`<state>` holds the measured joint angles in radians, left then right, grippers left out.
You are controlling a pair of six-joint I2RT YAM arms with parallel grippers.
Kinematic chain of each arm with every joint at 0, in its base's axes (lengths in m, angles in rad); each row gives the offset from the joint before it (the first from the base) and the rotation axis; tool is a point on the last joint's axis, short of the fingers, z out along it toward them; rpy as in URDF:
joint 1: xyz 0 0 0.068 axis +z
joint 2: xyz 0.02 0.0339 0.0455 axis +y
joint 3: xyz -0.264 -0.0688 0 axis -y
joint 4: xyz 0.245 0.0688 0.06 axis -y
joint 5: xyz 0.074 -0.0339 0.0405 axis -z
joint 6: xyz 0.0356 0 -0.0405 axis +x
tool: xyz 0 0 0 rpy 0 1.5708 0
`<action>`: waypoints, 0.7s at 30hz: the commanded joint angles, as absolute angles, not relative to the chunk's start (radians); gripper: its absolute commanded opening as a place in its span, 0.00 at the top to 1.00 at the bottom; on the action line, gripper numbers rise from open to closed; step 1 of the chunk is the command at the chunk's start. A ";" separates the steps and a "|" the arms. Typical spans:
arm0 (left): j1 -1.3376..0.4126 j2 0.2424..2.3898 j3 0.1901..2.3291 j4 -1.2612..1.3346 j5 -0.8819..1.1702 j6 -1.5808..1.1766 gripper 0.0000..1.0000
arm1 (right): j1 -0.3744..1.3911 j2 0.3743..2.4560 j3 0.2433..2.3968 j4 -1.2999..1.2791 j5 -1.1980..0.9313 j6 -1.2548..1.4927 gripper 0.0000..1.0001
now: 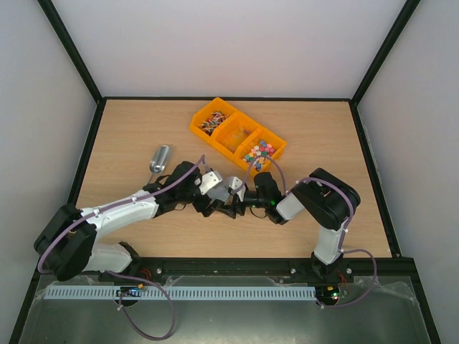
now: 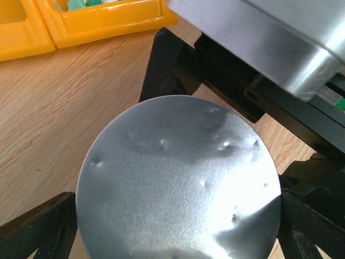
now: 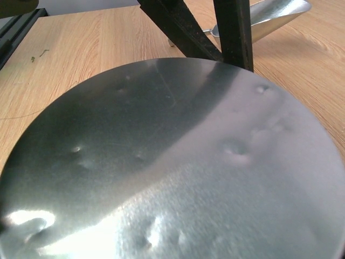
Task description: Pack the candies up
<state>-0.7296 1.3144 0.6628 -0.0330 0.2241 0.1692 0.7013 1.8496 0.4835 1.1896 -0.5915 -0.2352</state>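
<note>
Handling the dented metal disc (image 2: 178, 189) mid-bench, we noted left fingers (image 2: 38, 229) gripping its rim; right fingers (image 1: 242, 195), state untellable. Candies (image 1: 258, 152) lay unpacked; next, we judged, fetching the scoop (image 1: 159, 158).

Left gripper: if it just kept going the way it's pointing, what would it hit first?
The left gripper would meet the grey round disc first; it sits right between the fingers, though contact is unclear. Just beyond the disc stands the right gripper.
</note>
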 commanded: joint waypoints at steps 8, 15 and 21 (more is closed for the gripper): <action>-0.724 1.296 0.670 -0.010 0.268 0.280 0.17 | 0.723 1.861 0.476 1.113 -0.611 -0.265 0.57; -0.661 1.299 0.671 -0.130 0.391 0.462 0.29 | 0.722 1.859 0.476 1.085 -0.695 -0.334 0.58; -0.644 1.293 0.684 -0.260 0.512 0.741 0.30 | 0.717 1.850 0.479 1.039 -0.781 -0.403 0.59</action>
<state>-0.6540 1.3037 0.6685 -0.1070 0.4057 0.4717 0.7044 1.8496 0.4915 1.1694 -0.6552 -0.3134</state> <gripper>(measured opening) 0.885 0.847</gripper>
